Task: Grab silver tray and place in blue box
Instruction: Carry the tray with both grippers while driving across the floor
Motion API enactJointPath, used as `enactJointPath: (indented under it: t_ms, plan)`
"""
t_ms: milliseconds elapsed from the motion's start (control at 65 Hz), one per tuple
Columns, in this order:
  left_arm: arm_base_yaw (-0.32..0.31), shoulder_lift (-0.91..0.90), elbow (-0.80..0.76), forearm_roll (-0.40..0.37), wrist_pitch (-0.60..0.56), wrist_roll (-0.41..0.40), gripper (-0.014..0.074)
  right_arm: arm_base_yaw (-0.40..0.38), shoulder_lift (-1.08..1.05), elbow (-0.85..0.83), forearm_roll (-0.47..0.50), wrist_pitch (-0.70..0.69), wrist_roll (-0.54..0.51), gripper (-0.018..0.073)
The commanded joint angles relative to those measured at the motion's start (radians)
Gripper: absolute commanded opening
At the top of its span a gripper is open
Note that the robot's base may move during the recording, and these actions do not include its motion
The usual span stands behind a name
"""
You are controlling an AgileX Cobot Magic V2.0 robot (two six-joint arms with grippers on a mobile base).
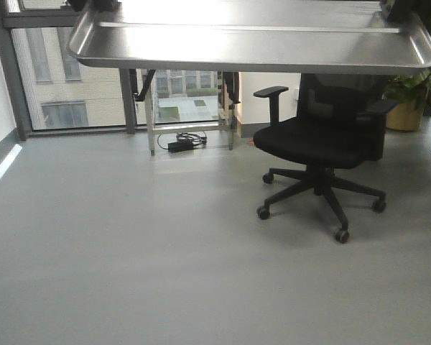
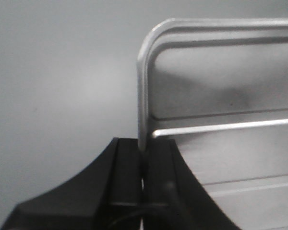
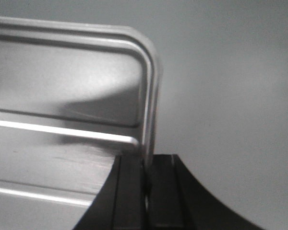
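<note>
Carrying is the step in hand: the silver tray (image 1: 251,43) hangs in the air at the top of the front view, above the floor (image 1: 165,273), with the left gripper (image 2: 144,160) pinched onto the rim of one short end and the right gripper (image 3: 145,165) pinched onto the rim of the other. The next move, I judge, calls for both arms to travel together with the tray level to the blue box, which no view shows. What shows of the tray's ridged bottom holds nothing.
</note>
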Motion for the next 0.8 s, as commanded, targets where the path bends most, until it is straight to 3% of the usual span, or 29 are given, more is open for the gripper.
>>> enactJointPath:
  t_ms: [0, 785]
  plan:
    - [0.001, -0.039, -0.029, 0.065, 0.033, 0.008, -0.0097, -0.01, -0.034, -0.026, -0.096, 0.0, -0.009, 0.0057]
    - [0.001, -0.039, -0.029, 0.055, 0.033, 0.008, -0.0097, -0.01, -0.034, -0.026, -0.096, 0.0, -0.009, 0.0057]
